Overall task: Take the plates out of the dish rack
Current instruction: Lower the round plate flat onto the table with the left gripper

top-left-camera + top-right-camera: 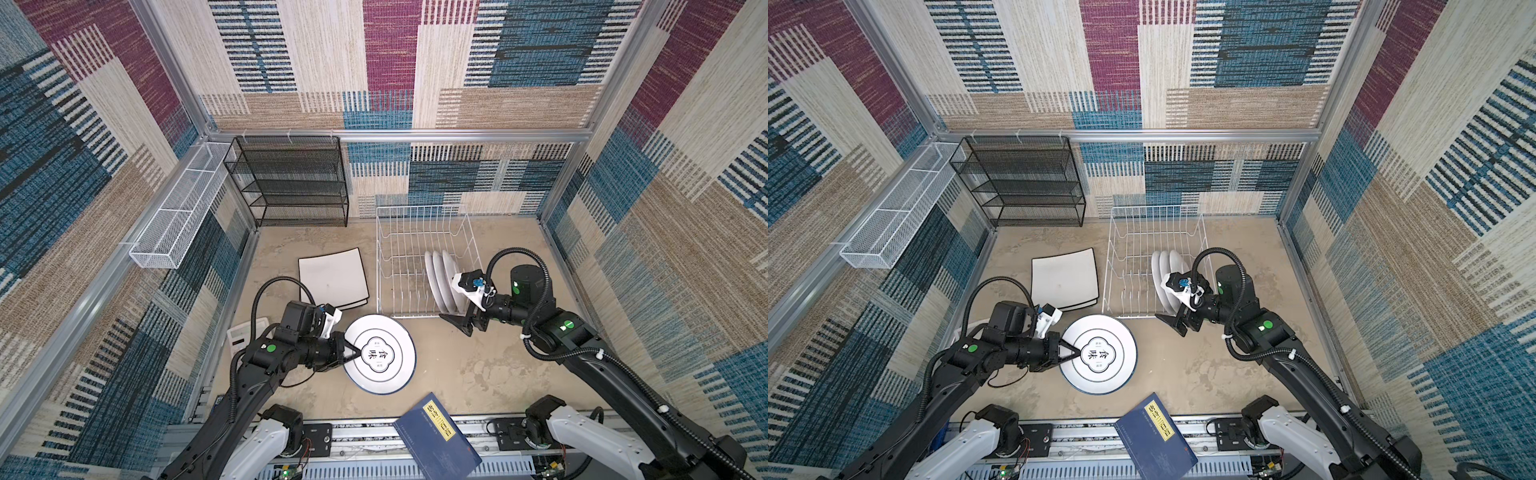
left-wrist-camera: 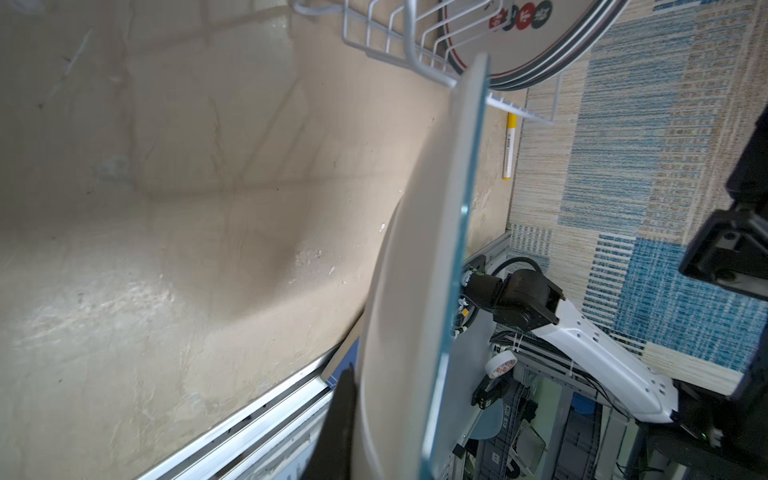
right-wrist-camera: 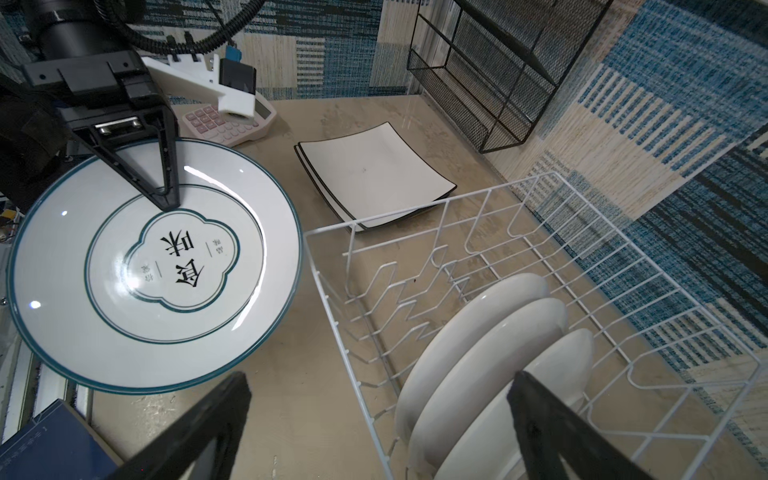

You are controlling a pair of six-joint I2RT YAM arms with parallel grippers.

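Note:
My left gripper [image 1: 354, 353] is shut on the rim of a round white plate [image 1: 380, 353] with a teal edge and black printed characters. It holds the plate face up in front of the dish rack [image 1: 378, 266]; the plate also shows in the right wrist view [image 3: 153, 266]. In the left wrist view this plate [image 2: 415, 291] is edge-on, with one dark finger [image 2: 343, 419] against it. Three round white plates [image 1: 442, 278] stand upright in the rack's front right rows. My right gripper [image 1: 465, 322] hangs open at that corner, its jaws wide apart over those plates [image 3: 478, 345]. Two square plates [image 1: 332, 278] lie stacked left of the rack.
A blue book [image 1: 436, 436] lies over the front rail. A pink calculator [image 3: 224, 120] sits behind my left arm. A black mesh shelf unit [image 1: 286, 183] stands at the back, and a long white mesh tray [image 1: 174, 216] hangs on the left wall. A yellow-capped marker [image 2: 510, 145] lies beside the rack.

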